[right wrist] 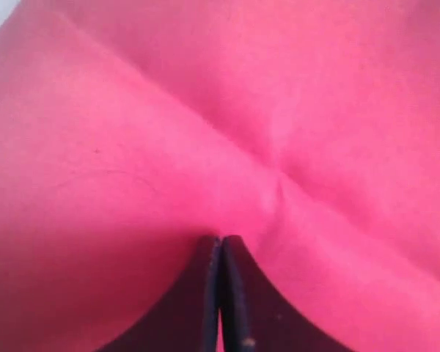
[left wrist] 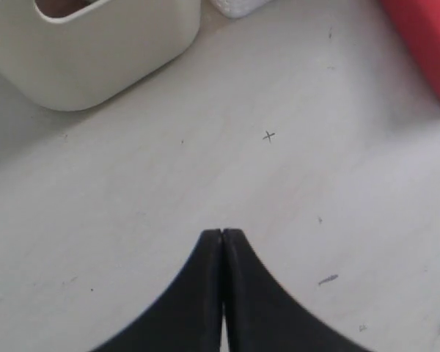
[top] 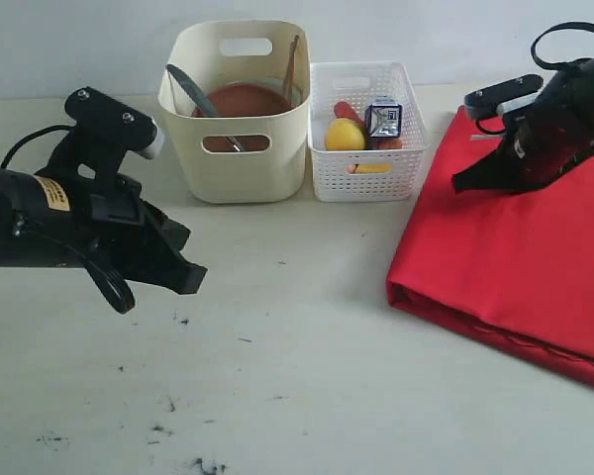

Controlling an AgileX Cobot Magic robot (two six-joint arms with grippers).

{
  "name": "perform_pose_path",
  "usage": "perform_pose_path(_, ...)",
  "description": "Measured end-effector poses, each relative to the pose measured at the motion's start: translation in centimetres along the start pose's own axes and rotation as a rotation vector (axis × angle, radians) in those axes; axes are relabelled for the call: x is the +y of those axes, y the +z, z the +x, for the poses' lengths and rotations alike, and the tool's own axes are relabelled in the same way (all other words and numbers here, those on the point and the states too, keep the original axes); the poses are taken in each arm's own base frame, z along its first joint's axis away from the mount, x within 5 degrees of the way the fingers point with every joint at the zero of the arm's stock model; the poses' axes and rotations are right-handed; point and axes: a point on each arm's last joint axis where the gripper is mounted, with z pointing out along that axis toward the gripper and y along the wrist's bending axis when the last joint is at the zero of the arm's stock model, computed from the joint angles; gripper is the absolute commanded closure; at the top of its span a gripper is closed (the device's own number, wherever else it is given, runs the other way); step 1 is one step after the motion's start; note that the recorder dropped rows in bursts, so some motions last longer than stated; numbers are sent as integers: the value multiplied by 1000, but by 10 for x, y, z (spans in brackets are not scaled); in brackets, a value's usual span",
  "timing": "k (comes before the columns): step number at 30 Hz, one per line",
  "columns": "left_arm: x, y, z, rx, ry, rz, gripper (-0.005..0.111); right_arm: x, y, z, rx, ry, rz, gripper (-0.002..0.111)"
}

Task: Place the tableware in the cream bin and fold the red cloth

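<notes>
**Cloth (top: 515,247) folded, bin (top: 208,178) loaded**

Near front: L gripper (top: 193,277) shut tight, empty, above table (top: 307,346). Right: cloth flat on table; R gripper (top: 462,184) closed over it, not pinching fabric. Back: plate (top: 246,99), chopsticks (top: 292,64) in bin, basket (top: 366,183) just beside.
</notes>
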Motion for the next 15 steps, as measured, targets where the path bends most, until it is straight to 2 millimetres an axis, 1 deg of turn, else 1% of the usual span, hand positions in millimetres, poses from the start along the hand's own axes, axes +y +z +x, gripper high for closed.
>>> perform_pose_path(1,0,0,1,4,0,0,107,-8,-1,0,-1,30,14,108)
perform_pose_path(4,0,0,3,8,-3,0,107,-41,-10,-4,-36,143,63,108)
perform_pose_path(6,0,0,3,6,-11,0,107,-65,-11,-4,-66,219,77,108)
perform_pose_path(7,0,0,3,6,-17,0,107,-73,-10,-4,-77,244,77,108)
perform_pose_path(8,0,0,2,5,-22,0,107,-84,-5,-1,-87,277,74,108)
perform_pose_path(10,0,0,2,5,-35,0,107,-97,6,4,-87,310,73,108)
perform_pose_path(11,0,0,2,4,-39,1,107,-101,17,6,-75,322,75,108)
perform_pose_path(13,0,0,2,2,-45,1,107,-104,35,9,-50,330,77,108)
perform_pose_path(15,0,0,3,3,-49,1,107,-105,45,1,-68,328,77,108)
